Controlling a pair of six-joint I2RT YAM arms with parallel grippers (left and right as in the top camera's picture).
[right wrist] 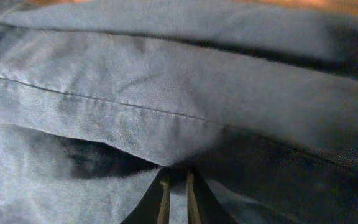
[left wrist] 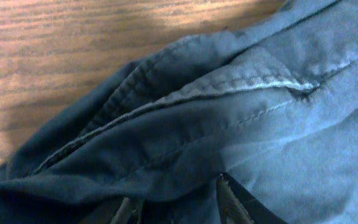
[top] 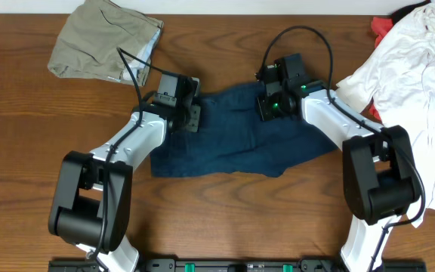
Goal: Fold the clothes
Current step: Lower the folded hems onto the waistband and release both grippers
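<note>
A brown wood-grain table (top: 21, 151) fills the view. Two white-and-black arms reach from the near edge, bent at the elbow and angled inward: the left arm (top: 127, 143) toward the garment's left end, the right arm (top: 331, 121) toward its far right part. A crumpled white cloth garment (top: 414, 68) spills over the far right corner. The dark navy-blue fabric garment (top: 232, 143) lies spread at the centre, soft and creased, with stitched seams. A rumpled khaki cloth garment (top: 100, 41) sits far left, well apart. The left gripper (left wrist: 176, 205) has its fingers partly spread with navy cloth bunched between; whether it grips, I cannot tell. The right gripper (right wrist: 177, 196) has its fingers nearly together, pinching a raised navy fold.
</note>
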